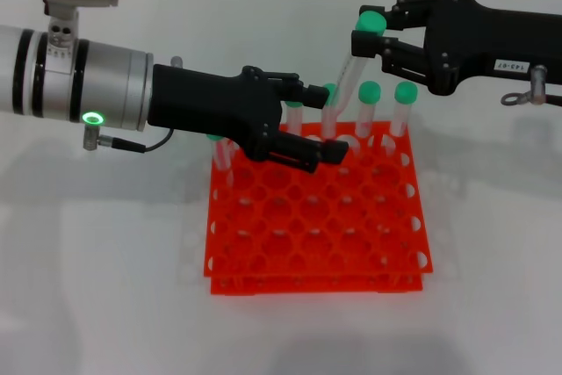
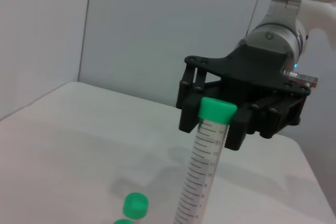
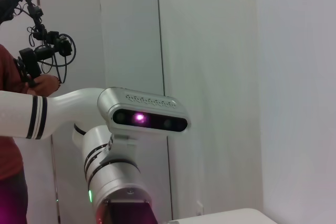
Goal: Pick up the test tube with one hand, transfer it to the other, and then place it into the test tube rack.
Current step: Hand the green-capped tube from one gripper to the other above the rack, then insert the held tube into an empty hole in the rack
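Here's the handover, right in the middle of it! The test tube (image 1: 345, 85) hangs tilted in the air above the far edge of the test tube rack (image 1: 316, 217), green cap uppermost. The right gripper (image 1: 373, 41), the one with the white label, has its jaws around the cap end, and the left wrist view shows that cap seated between them. The left gripper (image 1: 327, 125) reaches in from the other side with the tube's lower end between its jaws, though they are wide open and have already let go.

So by my reading the pickup is done, the transfer is at the exchange itself, and what's left is the left backing away and then the drop into a hole.

Now the rack: bright orange-red, two tiers, sitting on the white desk (image 1: 105, 287). Most of its holes stand empty, all the near rows for sure. Along the far side several green-capped tubes (image 1: 367, 111) stand upright in their holes, some half hidden behind the left gripper. Plenty of free slots for the landing.
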Available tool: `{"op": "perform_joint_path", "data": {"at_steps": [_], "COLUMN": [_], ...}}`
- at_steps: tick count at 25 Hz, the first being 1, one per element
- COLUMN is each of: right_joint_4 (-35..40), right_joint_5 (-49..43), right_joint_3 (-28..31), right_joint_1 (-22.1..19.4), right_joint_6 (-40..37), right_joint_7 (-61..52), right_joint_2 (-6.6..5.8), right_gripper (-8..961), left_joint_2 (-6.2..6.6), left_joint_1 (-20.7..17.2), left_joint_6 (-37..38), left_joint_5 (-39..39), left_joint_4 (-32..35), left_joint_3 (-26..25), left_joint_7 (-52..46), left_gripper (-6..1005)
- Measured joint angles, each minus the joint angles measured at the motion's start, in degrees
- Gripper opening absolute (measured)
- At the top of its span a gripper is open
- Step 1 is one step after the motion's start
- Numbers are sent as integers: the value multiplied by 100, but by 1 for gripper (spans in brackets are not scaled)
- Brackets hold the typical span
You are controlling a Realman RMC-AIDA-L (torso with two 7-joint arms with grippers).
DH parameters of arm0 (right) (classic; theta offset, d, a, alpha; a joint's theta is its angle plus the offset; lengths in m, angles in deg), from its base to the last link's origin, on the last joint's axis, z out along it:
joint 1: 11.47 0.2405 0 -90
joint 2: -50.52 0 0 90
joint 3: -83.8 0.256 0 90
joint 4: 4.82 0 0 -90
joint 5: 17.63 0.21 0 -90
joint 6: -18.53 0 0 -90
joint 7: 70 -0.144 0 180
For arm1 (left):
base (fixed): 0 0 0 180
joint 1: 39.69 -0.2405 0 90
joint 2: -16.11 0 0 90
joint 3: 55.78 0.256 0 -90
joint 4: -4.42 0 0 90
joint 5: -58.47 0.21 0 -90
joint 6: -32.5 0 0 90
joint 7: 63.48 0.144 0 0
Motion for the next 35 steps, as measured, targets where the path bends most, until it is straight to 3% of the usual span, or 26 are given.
{"op": "perform_joint_path", "data": {"at_steps": [9, 15, 19, 28, 35], "right_joint_4": [5, -5, -1, 53, 51], "right_joint_5": [-16, -23, -14, 0, 11], "right_joint_3": [0, -9, -10, -4, -43], "right_joint_1": [-37, -47, -76, -211, -279], "right_joint_6": [-11, -16, -23, -88, -125], "right_joint_7": [0, 0, 0, -54, -57], "right_joint_2": [0, 0, 0, 10, 29], "right_gripper": [266, 266, 266, 266, 266], "left_joint_2": [41, 3, 42, 45, 56], "left_joint_1": [-131, -648, -970, -1912, -2617], "left_joint_6": [91, 135, 276, 945, 1259], "left_joint_5": [-4, -35, -381, -1598, -1696], "left_joint_4": [133, 954, 1405, 2094, 2578], "left_joint_3": [-20, -38, -113, -1030, -1288], "left_joint_7": [-447, -844, -962, -996, -1318], "left_gripper": [886, 886, 885, 886, 885]}}
